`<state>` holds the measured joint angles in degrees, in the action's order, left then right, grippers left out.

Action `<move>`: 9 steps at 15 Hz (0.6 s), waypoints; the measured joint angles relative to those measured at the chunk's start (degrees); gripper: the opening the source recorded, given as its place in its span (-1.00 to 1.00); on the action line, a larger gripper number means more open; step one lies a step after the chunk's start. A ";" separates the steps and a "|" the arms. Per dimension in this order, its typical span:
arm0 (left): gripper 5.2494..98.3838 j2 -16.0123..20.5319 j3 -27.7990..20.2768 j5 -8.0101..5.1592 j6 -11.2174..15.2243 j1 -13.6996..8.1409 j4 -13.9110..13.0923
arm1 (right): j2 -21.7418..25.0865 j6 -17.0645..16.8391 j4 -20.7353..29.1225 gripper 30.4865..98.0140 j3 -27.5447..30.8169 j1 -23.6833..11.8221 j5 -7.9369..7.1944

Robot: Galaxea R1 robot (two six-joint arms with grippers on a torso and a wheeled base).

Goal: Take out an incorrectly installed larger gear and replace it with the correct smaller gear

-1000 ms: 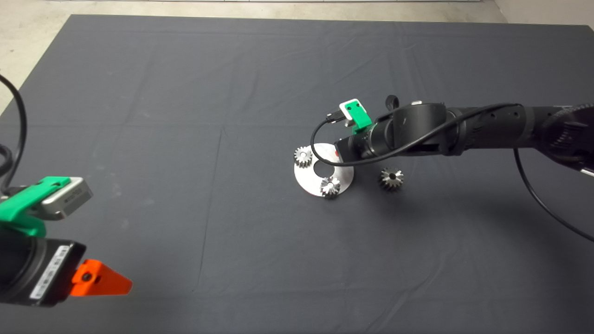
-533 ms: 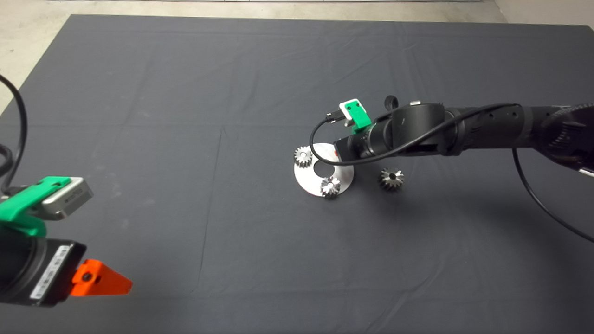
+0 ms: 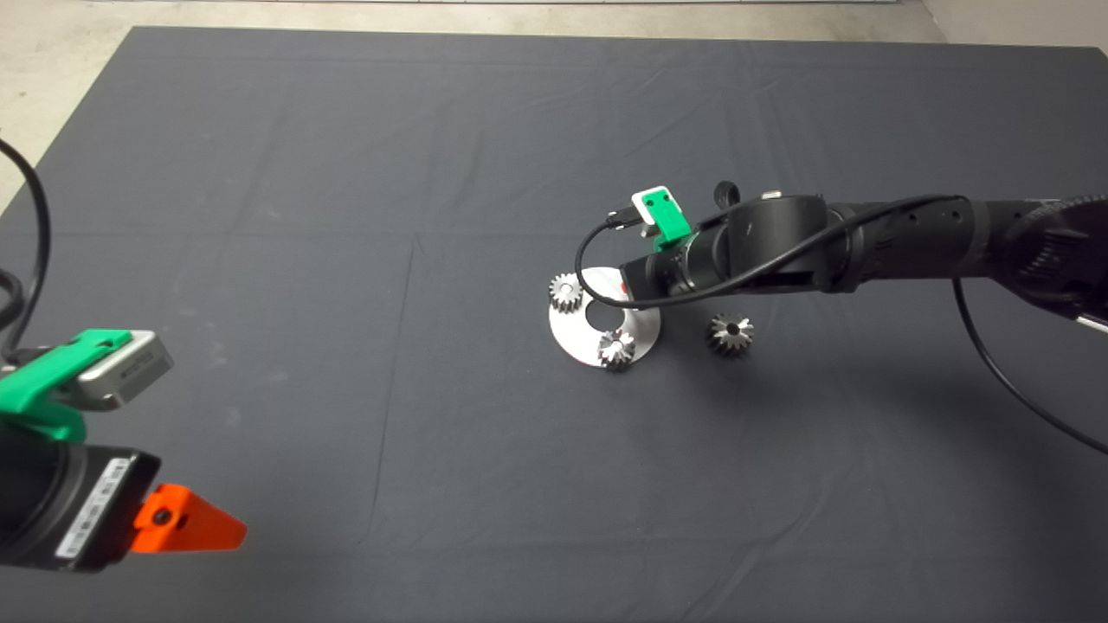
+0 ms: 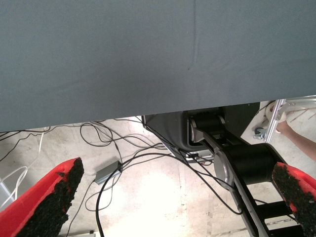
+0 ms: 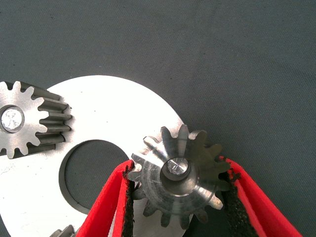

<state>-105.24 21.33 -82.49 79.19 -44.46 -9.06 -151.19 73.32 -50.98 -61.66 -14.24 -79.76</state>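
In the right wrist view my right gripper [image 5: 178,168] is shut on the larger gear [image 5: 163,192]. This silvery toothed gear sits on a pin at the edge of the silvery ring plate [image 5: 113,113], and both pads touch its teeth. In the head view my right arm [image 3: 692,260] hides this gear and the fingers. The smaller gear [image 3: 731,332], silvery with a black centre hole, lies on the mat just right of the plate [image 3: 571,333]. My left gripper [image 3: 199,525] is parked at the lower left, open and empty.
Two more gears [image 3: 566,292] [image 3: 615,348] sit on the plate's other pins; one also shows in the right wrist view [image 5: 19,121]. A black cable [image 3: 597,260] loops over the plate. The left wrist view shows the mat's edge, floor cables and a person's leg [image 4: 298,140].
My right arm has edged very slightly to the left over the plate. The gears and the left arm have not moved.
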 measured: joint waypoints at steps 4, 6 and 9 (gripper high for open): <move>1.00 0.00 0.00 0.00 0.00 0.00 0.00 | 0.22 0.01 0.00 -0.76 0.00 0.00 0.18; 1.00 0.00 0.00 0.00 0.00 0.00 0.00 | 0.20 -0.01 0.00 -0.76 -0.02 0.00 0.18; 1.00 0.01 0.00 -0.02 0.00 0.00 0.00 | -0.23 -0.01 0.24 -0.76 -1.63 0.42 0.46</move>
<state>-105.23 21.33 -82.52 79.19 -44.46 -9.06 -151.42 73.31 -50.74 -63.29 -13.82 -79.30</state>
